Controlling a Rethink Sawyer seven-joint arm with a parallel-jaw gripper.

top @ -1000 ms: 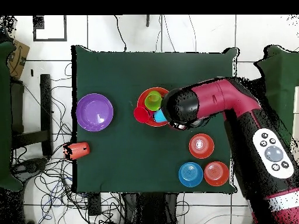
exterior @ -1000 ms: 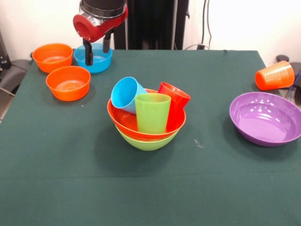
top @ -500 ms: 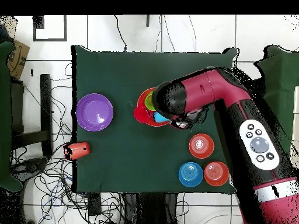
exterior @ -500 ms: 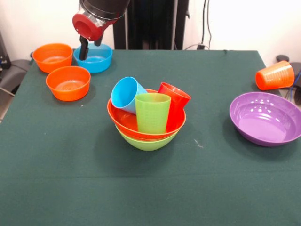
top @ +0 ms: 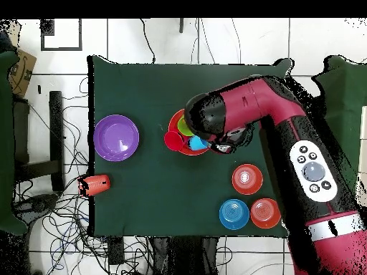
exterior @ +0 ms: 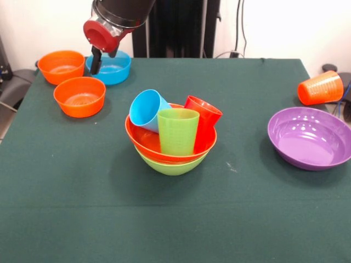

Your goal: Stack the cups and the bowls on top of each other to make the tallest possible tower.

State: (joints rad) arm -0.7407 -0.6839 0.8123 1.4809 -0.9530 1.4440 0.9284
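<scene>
The tower is a large lime green bowl (exterior: 171, 165) with an orange-red bowl (exterior: 147, 141) nested in it. Inside stand a lime green cup (exterior: 177, 131), a tilted light blue cup (exterior: 147, 109) and a leaning red cup (exterior: 204, 118). My gripper (exterior: 104, 59) hangs open and empty, raised at the upper left, lined up with the small blue bowl (exterior: 114, 68). In the overhead view the arm (top: 236, 118) covers part of the tower (top: 174, 140) and hides the gripper. A purple bowl (exterior: 310, 137) and an orange cup (exterior: 321, 87) on its side sit at the right.
Two small orange bowls (exterior: 61, 66) (exterior: 80, 96) sit beside the blue one at the far left corner. Overhead, they show as a cluster (top: 247, 179) (top: 265, 213) with the blue bowl (top: 234, 214). The orange cup (top: 94, 185) lies at the cloth's edge.
The gripper has lifted and drifted left in the front view, turning as it went. Overhead, the arm has swung further over the tower. No cup or bowl has moved.
</scene>
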